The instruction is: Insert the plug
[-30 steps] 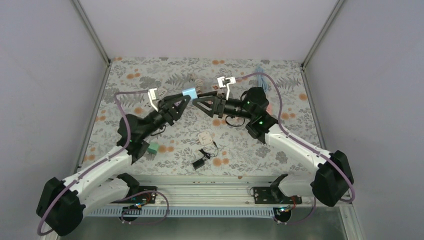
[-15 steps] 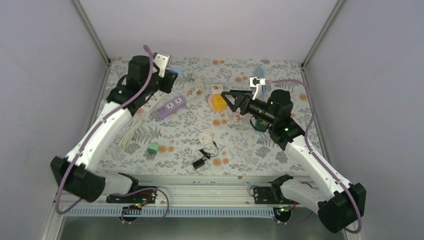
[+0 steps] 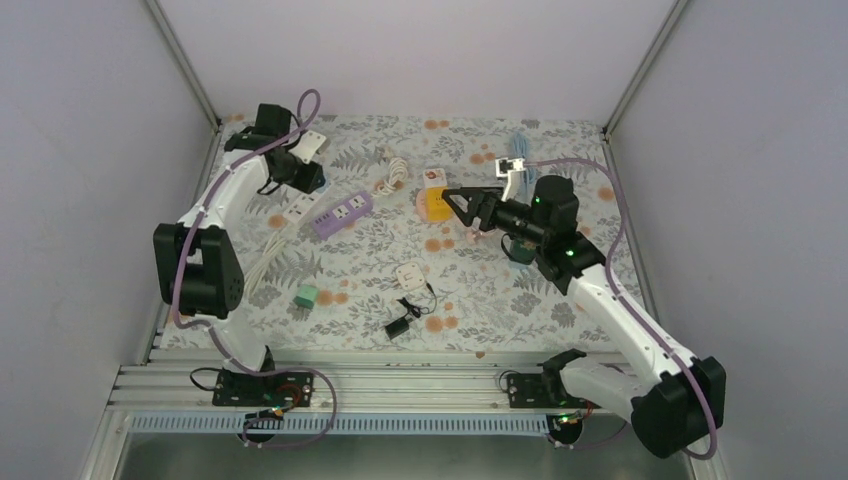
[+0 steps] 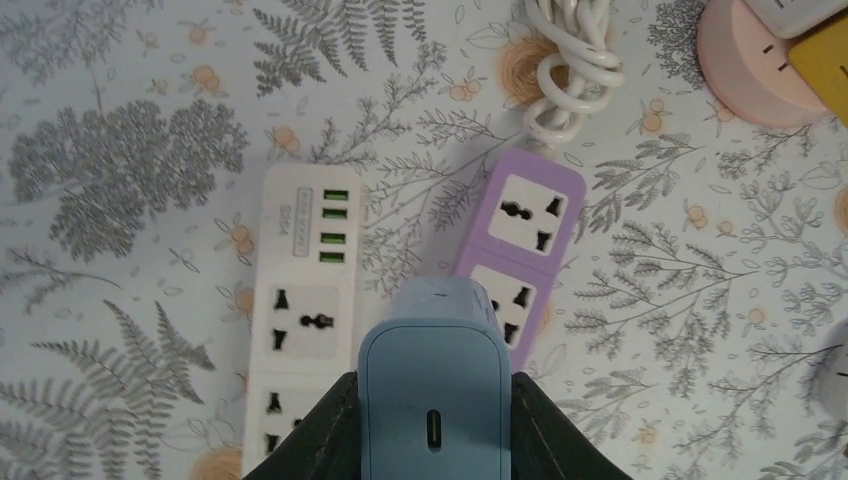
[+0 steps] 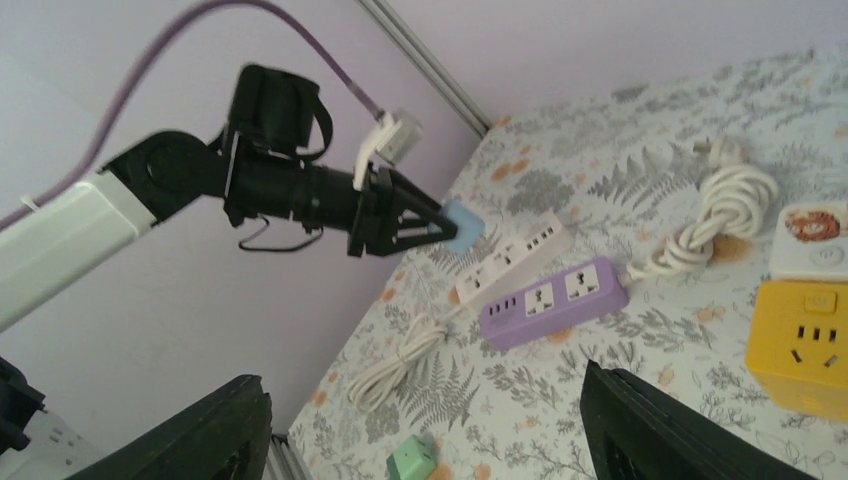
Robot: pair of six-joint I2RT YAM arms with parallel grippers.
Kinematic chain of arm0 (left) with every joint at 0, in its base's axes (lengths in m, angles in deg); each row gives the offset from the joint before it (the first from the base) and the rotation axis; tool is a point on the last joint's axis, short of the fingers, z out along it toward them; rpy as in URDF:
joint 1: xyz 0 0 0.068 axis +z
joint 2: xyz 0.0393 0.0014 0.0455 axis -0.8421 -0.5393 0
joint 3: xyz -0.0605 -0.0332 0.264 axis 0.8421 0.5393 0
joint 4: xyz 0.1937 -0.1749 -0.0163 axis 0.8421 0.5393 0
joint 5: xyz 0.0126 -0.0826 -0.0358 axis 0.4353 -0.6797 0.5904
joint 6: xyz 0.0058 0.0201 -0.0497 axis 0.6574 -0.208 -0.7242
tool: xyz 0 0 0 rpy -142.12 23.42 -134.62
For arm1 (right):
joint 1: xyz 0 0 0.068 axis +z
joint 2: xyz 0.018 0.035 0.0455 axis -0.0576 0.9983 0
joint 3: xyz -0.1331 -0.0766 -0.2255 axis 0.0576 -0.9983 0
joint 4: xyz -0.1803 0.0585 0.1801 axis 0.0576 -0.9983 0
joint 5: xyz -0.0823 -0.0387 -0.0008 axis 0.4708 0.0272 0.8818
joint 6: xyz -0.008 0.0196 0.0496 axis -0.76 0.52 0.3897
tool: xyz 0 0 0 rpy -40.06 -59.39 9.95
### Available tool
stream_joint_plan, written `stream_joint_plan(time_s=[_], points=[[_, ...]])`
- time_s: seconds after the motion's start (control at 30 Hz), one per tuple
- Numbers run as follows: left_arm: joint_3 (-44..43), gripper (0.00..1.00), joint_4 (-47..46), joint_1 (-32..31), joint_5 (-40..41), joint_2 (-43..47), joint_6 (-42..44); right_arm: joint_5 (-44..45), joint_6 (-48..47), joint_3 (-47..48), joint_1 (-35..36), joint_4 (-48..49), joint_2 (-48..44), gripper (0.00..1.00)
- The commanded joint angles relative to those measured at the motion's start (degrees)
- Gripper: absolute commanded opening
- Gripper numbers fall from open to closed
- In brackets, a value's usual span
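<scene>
Floral tabletop [image 3: 470, 290] lay under the left tool [image 4: 433, 390], clamped on the blue plug [image 4: 430, 330] above the white power strip [image 4: 305, 330] and purple power strip [image 4: 520, 250]; the right tool [image 3: 458, 203] gaped, holding nothing.

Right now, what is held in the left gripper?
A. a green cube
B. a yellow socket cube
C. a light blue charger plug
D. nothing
C: the left wrist view shows the light blue charger plug clamped between the fingers of the left gripper, above the white power strip and the purple power strip.
</scene>
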Motion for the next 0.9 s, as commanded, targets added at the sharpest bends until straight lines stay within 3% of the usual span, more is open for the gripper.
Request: stream_joint_plan(time_s=[0.0,0.33,0.63,0.87], points=[[-5.5,0.22,2.5,2.3,-1.2,-3.4,7.2,-3.0,-2.7,2.7,-0.7,-2.2,3.5,0.79],[-13.9,0.22,8.6,4.2,2.8,-13.5,10.6,-0.8,-1.7,4.0,-0.7,-0.8,6.1,0.78],[-11.6,0.21,6.8,5.3,7.3,-16.6,10.6,-0.9,-1.0,4.7,-0.7,-0.9,8.7,0.77],[-9.0,0.21,2.8,5.6,4.7,-16.8,11.4,-2.8,-0.4,4.9,-0.7,0.0,10.2,0.8]])
